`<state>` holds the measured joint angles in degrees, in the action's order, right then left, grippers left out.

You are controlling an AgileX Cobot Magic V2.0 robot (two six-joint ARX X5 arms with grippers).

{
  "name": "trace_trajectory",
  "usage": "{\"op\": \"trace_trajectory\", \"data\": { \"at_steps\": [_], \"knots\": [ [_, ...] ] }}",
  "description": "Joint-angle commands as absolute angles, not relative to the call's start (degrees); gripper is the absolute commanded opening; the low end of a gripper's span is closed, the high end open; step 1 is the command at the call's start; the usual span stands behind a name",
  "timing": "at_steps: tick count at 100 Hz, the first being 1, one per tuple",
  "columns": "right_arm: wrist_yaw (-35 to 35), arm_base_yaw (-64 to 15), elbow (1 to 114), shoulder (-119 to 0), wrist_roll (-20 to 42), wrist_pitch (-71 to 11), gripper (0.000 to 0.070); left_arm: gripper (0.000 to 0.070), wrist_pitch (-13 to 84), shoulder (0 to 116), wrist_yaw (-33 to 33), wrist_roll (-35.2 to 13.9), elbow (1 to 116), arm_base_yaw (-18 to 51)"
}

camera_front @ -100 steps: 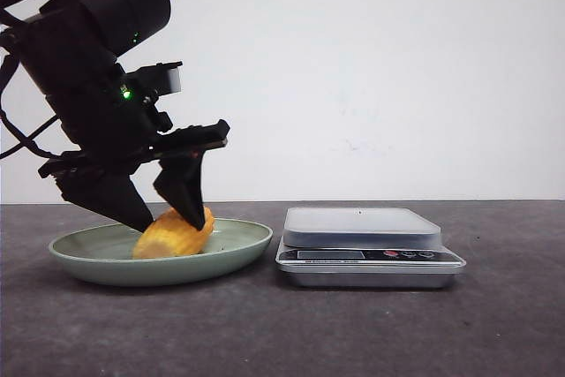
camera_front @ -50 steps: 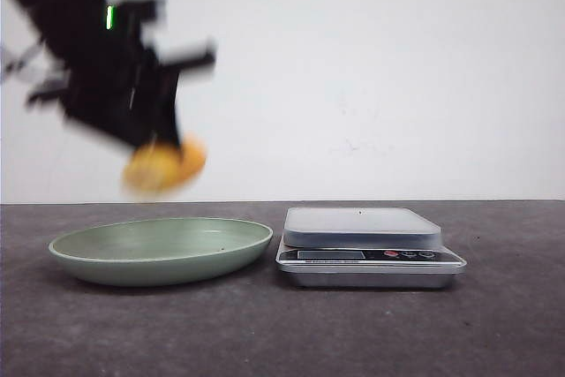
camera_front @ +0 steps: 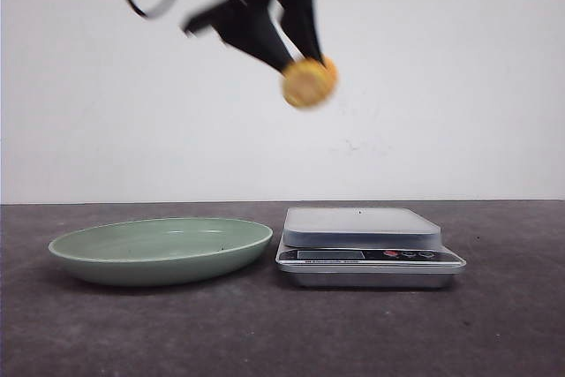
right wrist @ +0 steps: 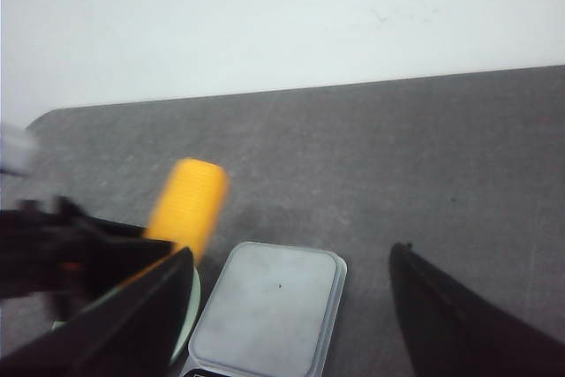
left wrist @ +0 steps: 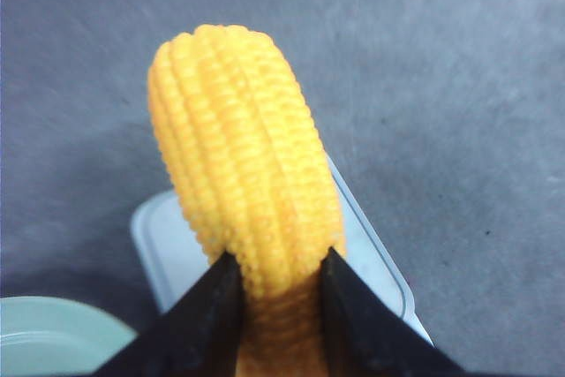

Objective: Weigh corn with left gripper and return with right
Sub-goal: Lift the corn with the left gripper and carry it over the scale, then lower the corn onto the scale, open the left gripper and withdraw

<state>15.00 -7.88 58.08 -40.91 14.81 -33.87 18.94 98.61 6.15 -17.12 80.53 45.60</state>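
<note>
My left gripper [camera_front: 296, 50] is shut on the yellow corn [camera_front: 309, 82] and holds it high in the air, above the gap between the plate and the scale. In the left wrist view the ridged corn [left wrist: 243, 174] sticks out from between the two black fingers [left wrist: 212, 311], with the scale's platform [left wrist: 177, 245] far below it. The silver kitchen scale [camera_front: 364, 245] stands on the table, its platform bare. My right gripper [right wrist: 291, 306] is open and empty, high up and short of the scale [right wrist: 269, 311]; the corn [right wrist: 187, 200] shows blurred in its view.
A shallow pale green plate [camera_front: 159, 249] sits on the dark grey table left of the scale, with nothing in it. A white wall stands behind the table.
My left gripper has lifted the corn off the green plate, then carried it up and to the right, towards the scale. The plate now holds nothing.
</note>
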Motion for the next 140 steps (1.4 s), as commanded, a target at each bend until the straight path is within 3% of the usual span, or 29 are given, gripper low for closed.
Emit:
{"op": "trace_trajectory", "data": {
  "at_steps": [1,39,47,58,61,79,88,113,125,140],
  "knots": [
    [15.0,-8.1,59.2,-41.0,14.2,-33.7,0.0441,0.0007,18.4,102.6,6.5,-18.7,83.0,46.4],
    [15.0,-8.1,59.2,-41.0,14.1,-34.5,0.0441,0.0016,18.2,111.8,6.4,-20.6,83.9,47.0],
    [15.0,-8.1,59.2,-41.0,14.1,-34.8,0.0441,0.0083,17.7,111.8,6.4,-20.6,83.9,47.2],
    [15.0,-8.1,59.2,-41.0,14.1,-34.8,0.0442,0.0306,17.0,111.8,6.0,-20.4,83.9,47.3],
    [15.0,-8.1,59.2,-41.0,14.1,-34.8,0.0441,0.0336,17.1,111.8,6.0,-20.4,83.9,47.3],
    [15.0,-8.1,59.2,-41.0,14.1,-34.8,0.0442,0.0371,16.7,111.8,6.0,-20.3,84.0,47.6],
    [15.0,-8.1,59.2,-41.0,14.0,-34.8,0.0443,0.0449,17.6,110.7,6.0,-19.7,85.0,47.7],
    [15.0,-8.1,59.2,-41.1,13.1,-35.2,0.0443,0.0444,19.6,97.5,8.2,-13.8,87.6,47.5],
    [15.1,-8.2,59.2,-41.2,13.1,-35.2,0.0443,0.0435,23.8,86.5,13.6,-9.5,87.6,46.5],
    [15.3,-9.7,59.2,-42.8,13.1,-34.0,0.0443,0.0435,32.7,73.3,18.6,-8.3,87.6,43.9]
  ]
}}
